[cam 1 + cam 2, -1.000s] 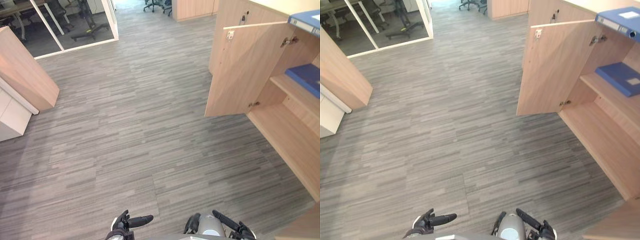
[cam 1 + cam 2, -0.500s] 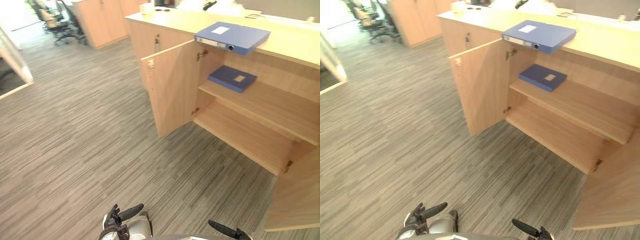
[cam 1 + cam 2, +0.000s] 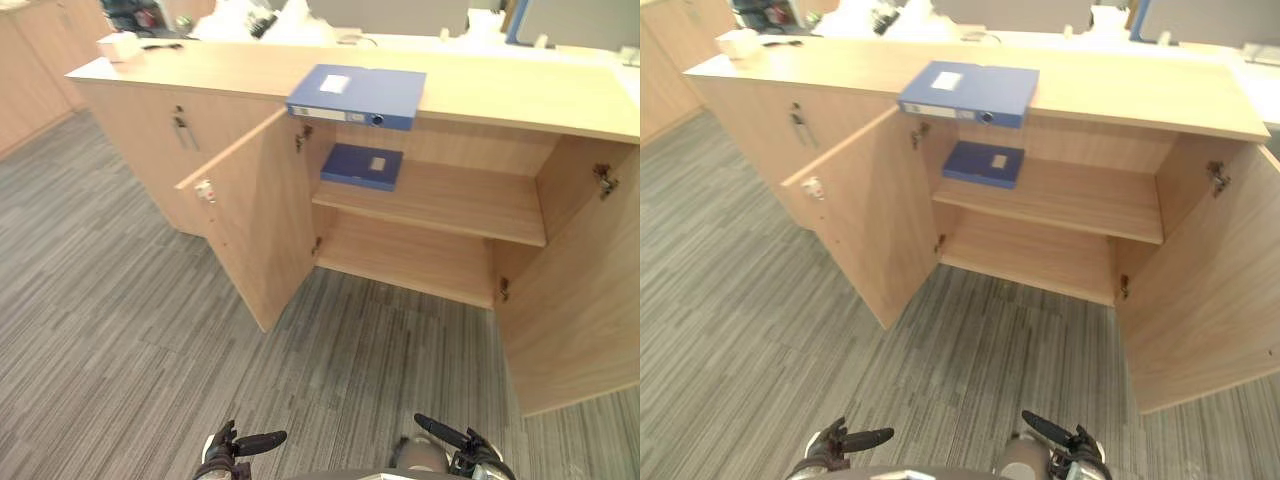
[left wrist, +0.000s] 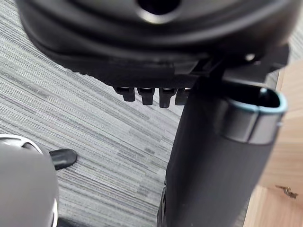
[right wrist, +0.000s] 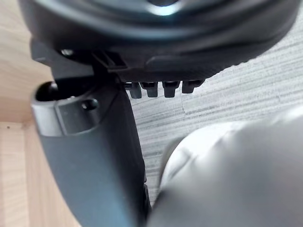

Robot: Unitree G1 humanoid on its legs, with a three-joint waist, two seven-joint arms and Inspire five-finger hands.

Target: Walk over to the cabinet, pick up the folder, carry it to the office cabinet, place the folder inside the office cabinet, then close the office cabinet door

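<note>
A thick blue box folder point(image 3: 357, 93) lies flat on the top of the light wood office cabinet point(image 3: 520, 95), its spine at the front edge. A thinner blue folder point(image 3: 362, 165) lies on the upper shelf inside. Both cabinet doors stand open: the left door point(image 3: 255, 230) swings out toward me, the right door point(image 3: 575, 290) stands at the right. My left hand point(image 3: 240, 443) and right hand point(image 3: 455, 440) are held in front of me, well above the floor, well short of the cabinet, fingers relaxed and empty. The wrist views show the left hand point(image 4: 151, 42) and the right hand point(image 5: 156, 42) over carpet.
A closed cabinet section with handles point(image 3: 180, 130) adjoins on the left. A white box point(image 3: 122, 45) and small desk items sit at the counter's far left and back. Grey striped carpet point(image 3: 120, 330) lies between me and the cabinet.
The whole picture has swung round: the open cabinet, earlier at the right edge, now sits centred ahead. Both hands stay empty.
</note>
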